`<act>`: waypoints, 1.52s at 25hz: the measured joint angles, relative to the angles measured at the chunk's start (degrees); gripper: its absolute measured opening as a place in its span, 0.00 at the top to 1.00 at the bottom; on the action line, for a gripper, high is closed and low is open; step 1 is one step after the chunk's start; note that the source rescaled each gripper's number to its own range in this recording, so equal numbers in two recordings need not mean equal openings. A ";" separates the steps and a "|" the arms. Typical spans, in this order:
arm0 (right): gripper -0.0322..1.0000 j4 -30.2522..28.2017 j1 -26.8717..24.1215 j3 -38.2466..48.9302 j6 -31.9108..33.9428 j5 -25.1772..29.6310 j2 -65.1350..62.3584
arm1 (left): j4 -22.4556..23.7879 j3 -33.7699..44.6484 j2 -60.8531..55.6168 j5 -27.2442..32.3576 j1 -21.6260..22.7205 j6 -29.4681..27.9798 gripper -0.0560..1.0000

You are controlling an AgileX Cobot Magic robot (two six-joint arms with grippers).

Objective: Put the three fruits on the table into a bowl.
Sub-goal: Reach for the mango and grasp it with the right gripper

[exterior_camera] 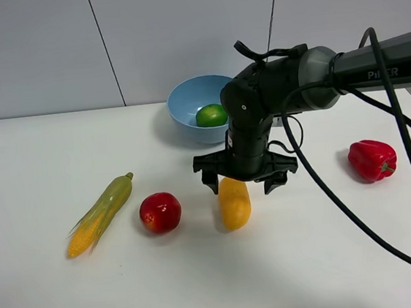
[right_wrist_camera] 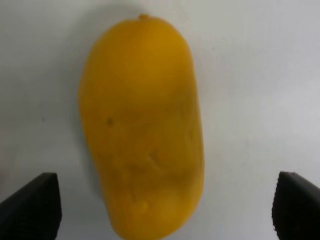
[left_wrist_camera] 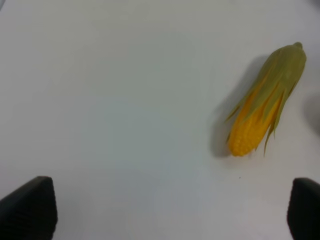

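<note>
The green lime (exterior_camera: 212, 115) lies inside the light-blue bowl (exterior_camera: 184, 102) at the back of the white table (exterior_camera: 43, 289). The yellow-orange mango (exterior_camera: 234, 204) lies on the table in the middle, and it fills the right wrist view (right_wrist_camera: 142, 130). The red apple (exterior_camera: 160, 212) lies to its left. My right gripper (exterior_camera: 244, 182) is open, its fingers (exterior_camera: 210, 179) spread on either side of the mango's far end, just above it. My left gripper (left_wrist_camera: 170, 210) is open and empty over bare table; it does not show in the exterior view.
A corn cob (exterior_camera: 101, 213) with green husk lies at the left, also in the left wrist view (left_wrist_camera: 265, 102). A red bell pepper (exterior_camera: 371, 159) lies at the right. The right arm's cables (exterior_camera: 359, 211) hang across the table's right side.
</note>
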 joint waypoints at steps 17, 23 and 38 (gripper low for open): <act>0.17 1.47 -0.44 0.00 -3.61 -4.37 6.45 | 0.00 0.00 0.00 0.00 0.00 0.00 0.13; 0.17 1.72 -0.58 0.00 -4.86 -5.65 9.23 | 0.00 0.00 0.00 0.00 0.00 0.00 0.13; 0.31 2.14 -1.99 0.00 -5.97 -6.80 10.02 | 0.00 0.00 0.00 0.00 0.00 0.00 0.13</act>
